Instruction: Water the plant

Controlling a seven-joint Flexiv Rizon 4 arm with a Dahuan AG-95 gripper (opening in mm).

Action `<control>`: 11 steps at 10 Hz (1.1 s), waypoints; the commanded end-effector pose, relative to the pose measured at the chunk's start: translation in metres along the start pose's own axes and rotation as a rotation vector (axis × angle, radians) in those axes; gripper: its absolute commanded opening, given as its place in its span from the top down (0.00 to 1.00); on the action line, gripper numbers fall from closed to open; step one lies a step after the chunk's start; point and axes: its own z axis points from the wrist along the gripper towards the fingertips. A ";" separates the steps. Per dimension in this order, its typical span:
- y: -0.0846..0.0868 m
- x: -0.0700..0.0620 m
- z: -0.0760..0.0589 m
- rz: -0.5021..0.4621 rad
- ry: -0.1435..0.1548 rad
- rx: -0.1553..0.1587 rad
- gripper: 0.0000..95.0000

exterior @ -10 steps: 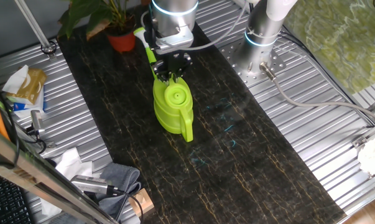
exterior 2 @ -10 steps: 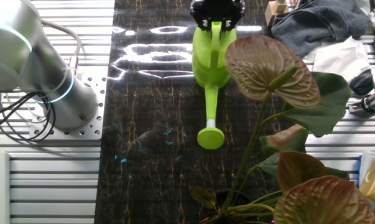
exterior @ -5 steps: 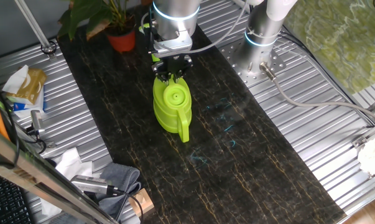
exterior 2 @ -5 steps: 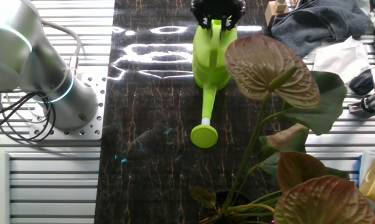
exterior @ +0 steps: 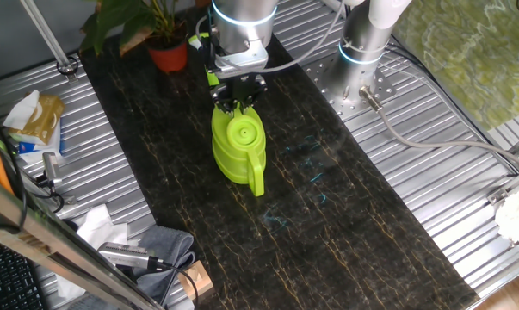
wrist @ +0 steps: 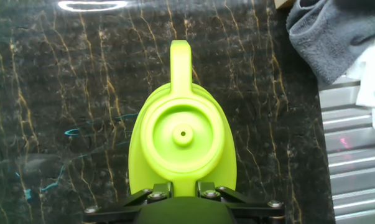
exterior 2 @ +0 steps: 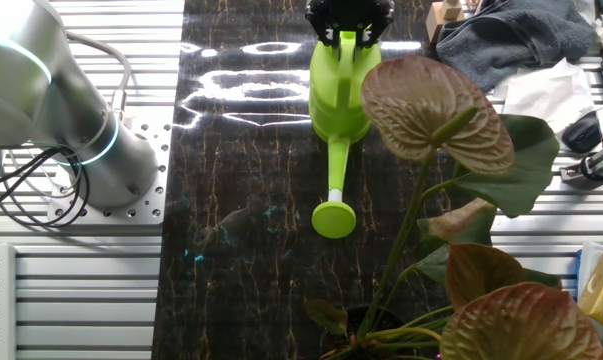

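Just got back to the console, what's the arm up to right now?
The arm's two-finger tool is closed on the bright green plastic watering can, gripping it at its top, by the lid. The can sits upright over the dark marbled table mat; whether it touches the mat can't be told. Its long spout with the round rose points toward the leafy plant in the orange-red pot, still short of it. No pouring yet.
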 end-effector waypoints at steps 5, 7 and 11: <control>0.000 0.000 -0.001 0.037 0.011 0.002 1.00; 0.000 0.000 -0.001 0.037 0.008 0.002 1.00; 0.000 0.000 -0.001 0.038 0.008 0.002 1.00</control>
